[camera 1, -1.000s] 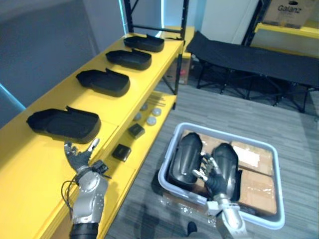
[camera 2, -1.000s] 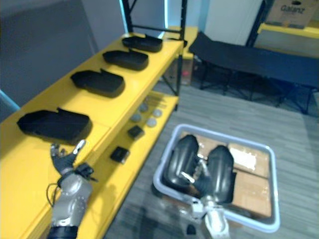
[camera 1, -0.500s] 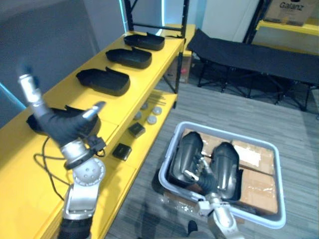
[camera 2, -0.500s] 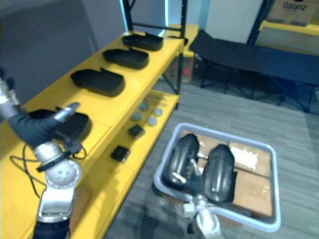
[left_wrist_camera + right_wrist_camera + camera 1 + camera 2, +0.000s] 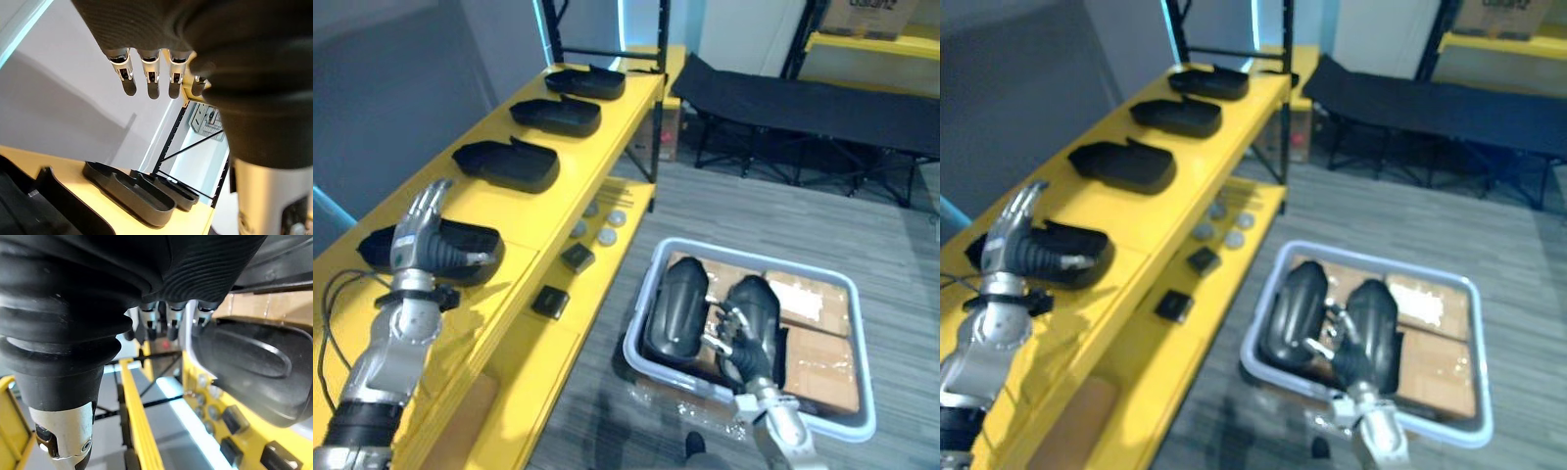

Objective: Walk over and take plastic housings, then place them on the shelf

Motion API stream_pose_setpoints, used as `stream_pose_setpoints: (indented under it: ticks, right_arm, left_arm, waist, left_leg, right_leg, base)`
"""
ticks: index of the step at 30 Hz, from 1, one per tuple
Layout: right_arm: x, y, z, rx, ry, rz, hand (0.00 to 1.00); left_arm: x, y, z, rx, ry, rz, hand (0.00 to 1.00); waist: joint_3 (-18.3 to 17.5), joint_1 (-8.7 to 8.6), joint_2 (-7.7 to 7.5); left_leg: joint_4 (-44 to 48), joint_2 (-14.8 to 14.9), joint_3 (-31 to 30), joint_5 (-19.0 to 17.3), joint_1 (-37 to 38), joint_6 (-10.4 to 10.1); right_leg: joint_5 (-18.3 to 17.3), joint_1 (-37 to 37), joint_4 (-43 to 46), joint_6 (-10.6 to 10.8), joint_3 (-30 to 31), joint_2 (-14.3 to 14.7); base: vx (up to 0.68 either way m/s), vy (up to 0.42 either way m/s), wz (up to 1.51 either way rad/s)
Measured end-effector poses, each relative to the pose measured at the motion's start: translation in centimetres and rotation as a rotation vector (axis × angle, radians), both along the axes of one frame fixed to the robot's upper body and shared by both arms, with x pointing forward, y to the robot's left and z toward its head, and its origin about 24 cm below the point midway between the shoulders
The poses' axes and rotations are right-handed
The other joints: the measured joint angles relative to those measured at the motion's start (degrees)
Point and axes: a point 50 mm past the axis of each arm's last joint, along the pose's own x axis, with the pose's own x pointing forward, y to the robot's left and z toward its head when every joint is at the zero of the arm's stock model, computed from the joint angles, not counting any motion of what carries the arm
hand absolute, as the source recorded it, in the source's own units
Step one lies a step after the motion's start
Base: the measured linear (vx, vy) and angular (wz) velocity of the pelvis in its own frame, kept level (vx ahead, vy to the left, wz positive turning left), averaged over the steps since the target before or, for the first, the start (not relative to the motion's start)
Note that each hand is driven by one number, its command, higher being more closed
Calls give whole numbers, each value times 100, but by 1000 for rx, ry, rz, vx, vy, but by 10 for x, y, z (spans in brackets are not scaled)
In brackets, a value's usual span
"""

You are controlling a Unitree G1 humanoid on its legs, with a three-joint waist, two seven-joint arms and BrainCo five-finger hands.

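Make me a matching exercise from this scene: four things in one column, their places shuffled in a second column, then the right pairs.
Things
1. left hand
2. right hand
3. grey discs
4. black cot

Places
A. on the yellow lower shelf
B. at the two housings in the white bin
C. on the floor beyond the bin
D. raised by the nearest housing on the top shelf

Pairs: 1-D, 2-B, 3-A, 4-C
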Motion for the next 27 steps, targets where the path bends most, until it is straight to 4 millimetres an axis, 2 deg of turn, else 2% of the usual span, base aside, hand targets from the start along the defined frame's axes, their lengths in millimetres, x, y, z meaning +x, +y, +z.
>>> stream_pose_setpoints:
  ticks: [4, 11, 17, 27]
  right_arm:
    - [0, -3, 0, -14, 1, 16, 0]
    - [0, -6, 3, -8, -4, 18, 0]
    - [0, -5, 3, 0, -6, 33, 0]
    - [0, -10, 4, -12, -4, 29, 0]
  left_arm:
    - [1, 9, -12, 50, 98, 26, 0]
    - [4, 18, -2, 179, 246, -18, 0]
    - [4, 19, -8, 244, 370, -48, 0]
    - [2, 24, -19, 281, 528, -55, 0]
  waist:
    - [-21, -22, 140]
    - [-16, -44, 164]
    - [-2, -44, 205]
    - [-29, -42, 396]
  left_leg:
    - [42, 1, 59, -13, -65, -2]
    - [72, -1, 66, -12, -93, -1]
    - [145, 11, 46, -32, -106, -7]
    - [185, 38, 31, -46, -138, -8]
  right_leg:
    - [17, -88, -3, 20, 80, -1]
    - [42, -112, -9, 31, 89, -6]
    - [43, -90, -9, 30, 82, -6]
    - [51, -91, -10, 34, 73, -5]
  base:
    - [-17, 4, -8]
    - [0, 0, 0]
    - [0, 0, 0]
    - [0, 0, 0]
